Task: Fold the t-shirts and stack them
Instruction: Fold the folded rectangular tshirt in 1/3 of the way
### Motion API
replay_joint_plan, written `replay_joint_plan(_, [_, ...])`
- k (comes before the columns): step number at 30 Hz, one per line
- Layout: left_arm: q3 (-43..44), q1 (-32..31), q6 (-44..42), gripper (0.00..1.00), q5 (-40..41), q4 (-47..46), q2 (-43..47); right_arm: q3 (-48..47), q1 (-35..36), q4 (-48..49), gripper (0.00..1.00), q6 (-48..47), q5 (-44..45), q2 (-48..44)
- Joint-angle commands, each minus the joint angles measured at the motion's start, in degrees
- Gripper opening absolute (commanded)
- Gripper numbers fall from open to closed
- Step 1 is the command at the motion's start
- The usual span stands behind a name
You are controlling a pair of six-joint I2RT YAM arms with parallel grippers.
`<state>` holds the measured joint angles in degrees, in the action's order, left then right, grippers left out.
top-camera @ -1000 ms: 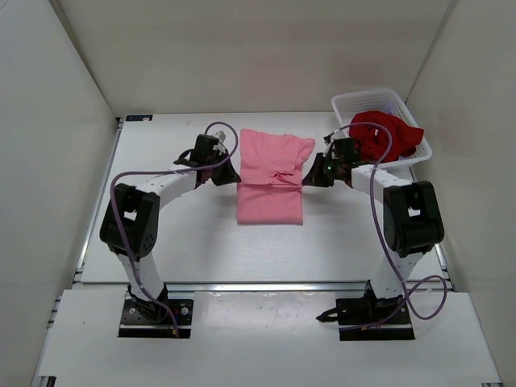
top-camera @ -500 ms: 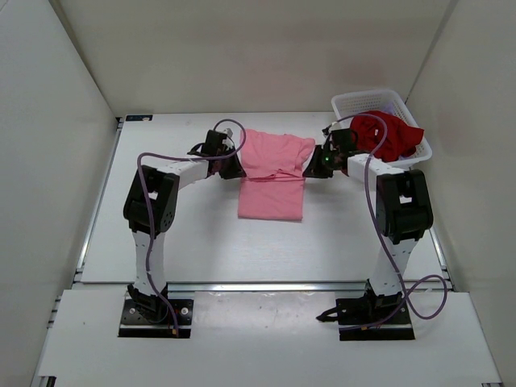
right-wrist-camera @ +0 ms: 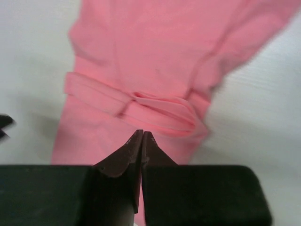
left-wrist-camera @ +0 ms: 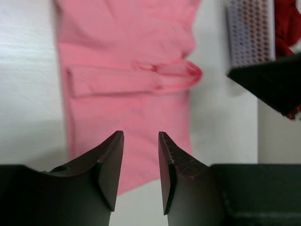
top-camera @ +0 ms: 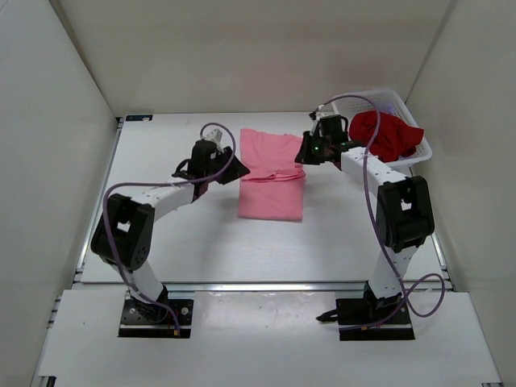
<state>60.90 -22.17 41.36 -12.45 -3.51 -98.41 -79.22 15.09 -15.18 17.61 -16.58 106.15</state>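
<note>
The pink t-shirt (top-camera: 272, 179) lies flat mid-table, with a folded ridge across its middle (left-wrist-camera: 131, 77) (right-wrist-camera: 155, 106). My left gripper (top-camera: 233, 169) is open and empty at the shirt's left edge; in the left wrist view the gripper (left-wrist-camera: 141, 137) hangs over the fabric. My right gripper (top-camera: 305, 152) is at the shirt's upper right edge; in the right wrist view the gripper (right-wrist-camera: 142, 134) is shut, just above the pink cloth, with nothing seen between the jaws. The dark red t-shirt (top-camera: 389, 134) lies in the basket. The lavender shirt is out of view.
The white mesh basket (top-camera: 384, 100) stands at the back right, next to my right arm, and shows in the left wrist view (left-wrist-camera: 249, 33). White walls close in the table at the back and on both sides.
My right gripper has moved back and left onto the shirt's upper right edge. My left arm has swung its elbow outward, its gripper staying at the shirt's left edge.
</note>
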Motion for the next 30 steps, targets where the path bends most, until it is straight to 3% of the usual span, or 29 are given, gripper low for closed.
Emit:
replay_joint_plan(1, [-8.67, -4.45, 3.81, 0.46, -1.44, -7.20, 2.61, -2.25, 4.84, 1.29, 0.00, -2.40, 0.23, 0.01])
replay_joint_plan(12, [-20.73, -4.54, 6.62, 0.40, -3.99, -12.83, 1.64, -5.15, 12.68, 4.80, 0.00, -1.96, -4.52, 11.10])
replay_joint_plan(18, [-24.86, -6.21, 6.89, 0.40, -4.78, -14.68, 3.05, -5.78, 11.11, 6.38, 0.00, -0.56, -6.10, 14.70])
replay_joint_plan(24, [-28.29, -6.30, 7.06, 0.39, -5.13, -15.83, 3.92, -5.16, 8.91, 13.14, 0.00, -0.38, -1.80, 17.25])
replay_joint_plan(30, [-27.25, -6.04, 6.19, 0.40, -6.53, -13.03, 7.09, -18.66, 5.56, 7.64, 0.00, 1.03, -3.90, 20.59])
